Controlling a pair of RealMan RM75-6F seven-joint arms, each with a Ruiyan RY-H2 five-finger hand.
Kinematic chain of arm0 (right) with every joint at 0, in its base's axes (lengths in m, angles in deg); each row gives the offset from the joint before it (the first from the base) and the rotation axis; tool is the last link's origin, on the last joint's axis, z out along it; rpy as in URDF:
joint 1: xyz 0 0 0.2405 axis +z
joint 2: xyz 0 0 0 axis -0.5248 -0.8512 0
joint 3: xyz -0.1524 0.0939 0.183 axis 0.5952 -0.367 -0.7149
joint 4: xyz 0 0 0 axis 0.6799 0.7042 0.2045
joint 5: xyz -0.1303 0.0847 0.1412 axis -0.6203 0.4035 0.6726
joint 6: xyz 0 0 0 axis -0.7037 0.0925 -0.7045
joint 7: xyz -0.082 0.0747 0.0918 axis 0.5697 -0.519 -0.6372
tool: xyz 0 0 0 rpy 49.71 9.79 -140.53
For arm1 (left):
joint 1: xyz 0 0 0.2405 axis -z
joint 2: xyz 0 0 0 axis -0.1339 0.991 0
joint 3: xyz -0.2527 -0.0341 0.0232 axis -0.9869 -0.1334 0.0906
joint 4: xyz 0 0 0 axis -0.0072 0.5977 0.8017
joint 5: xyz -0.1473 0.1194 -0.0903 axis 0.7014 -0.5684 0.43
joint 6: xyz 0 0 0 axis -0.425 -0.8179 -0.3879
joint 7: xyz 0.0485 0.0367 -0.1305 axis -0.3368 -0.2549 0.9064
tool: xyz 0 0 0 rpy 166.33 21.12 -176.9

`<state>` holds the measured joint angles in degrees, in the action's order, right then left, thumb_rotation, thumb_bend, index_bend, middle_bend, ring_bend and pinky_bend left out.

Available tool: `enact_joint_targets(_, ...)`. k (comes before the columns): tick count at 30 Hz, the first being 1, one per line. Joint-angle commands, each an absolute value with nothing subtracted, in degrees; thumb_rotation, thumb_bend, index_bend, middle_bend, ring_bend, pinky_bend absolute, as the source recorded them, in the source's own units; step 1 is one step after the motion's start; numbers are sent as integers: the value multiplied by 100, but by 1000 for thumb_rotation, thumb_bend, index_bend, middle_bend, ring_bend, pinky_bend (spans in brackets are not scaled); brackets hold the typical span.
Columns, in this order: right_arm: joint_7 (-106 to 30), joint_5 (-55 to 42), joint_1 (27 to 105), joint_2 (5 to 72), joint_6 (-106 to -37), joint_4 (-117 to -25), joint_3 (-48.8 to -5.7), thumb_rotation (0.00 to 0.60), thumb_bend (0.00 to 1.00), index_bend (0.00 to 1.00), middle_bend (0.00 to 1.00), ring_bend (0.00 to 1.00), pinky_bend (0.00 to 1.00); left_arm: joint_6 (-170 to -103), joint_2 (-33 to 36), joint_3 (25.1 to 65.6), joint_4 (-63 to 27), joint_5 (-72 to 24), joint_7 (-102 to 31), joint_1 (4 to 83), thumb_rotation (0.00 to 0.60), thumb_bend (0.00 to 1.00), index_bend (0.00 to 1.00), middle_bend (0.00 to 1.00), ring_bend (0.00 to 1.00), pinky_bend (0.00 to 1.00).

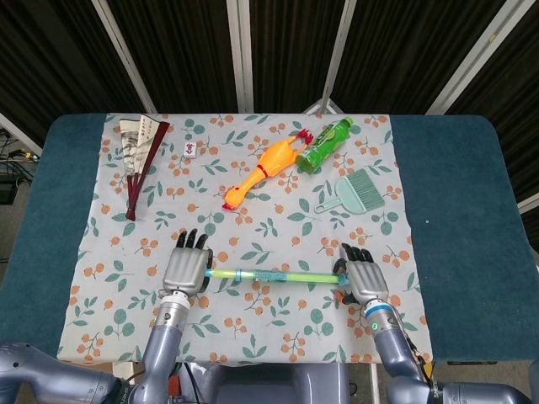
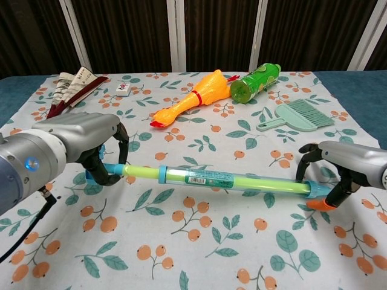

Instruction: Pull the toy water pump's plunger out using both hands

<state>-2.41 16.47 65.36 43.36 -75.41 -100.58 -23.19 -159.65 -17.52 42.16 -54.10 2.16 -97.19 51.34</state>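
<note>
1. The toy water pump (image 2: 211,179) lies across the flowered cloth (image 1: 253,227) on the tabletop (image 1: 459,210), near its front edge.
2. The left hand (image 2: 84,148) has its fingers curled around the pump's left end.
3. The right hand (image 2: 338,166) has its fingers curled around the blue right end.
</note>
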Motion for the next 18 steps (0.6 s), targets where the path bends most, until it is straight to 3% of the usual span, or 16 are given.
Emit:
enact_joint_targets(1, -215, 1664, 6558, 4359, -7561, -10057, -2345, 600, 332, 411, 0, 0, 0, -15952, -1740, 4216, -5423, 213, -9724, 5142, 600, 490, 643, 123, 0, 23)
enact_joint_targets(7, -156, 1741, 6594, 4399, -7580, -10034, -2372, 600, 332, 426, 0, 0, 0, -15922, -1737, 4236, -5404, 231, -9723, 5147, 600, 491, 644, 122, 0, 23)
enact_joint_targets(18, -31, 1952, 6712, 4531, -7571, -9949, -2458, 600, 358, 595, 21, 0, 0, -15839, -1678, 4234, -5352, 281, -9612, 5112, 600, 490, 645, 122, 0, 23)
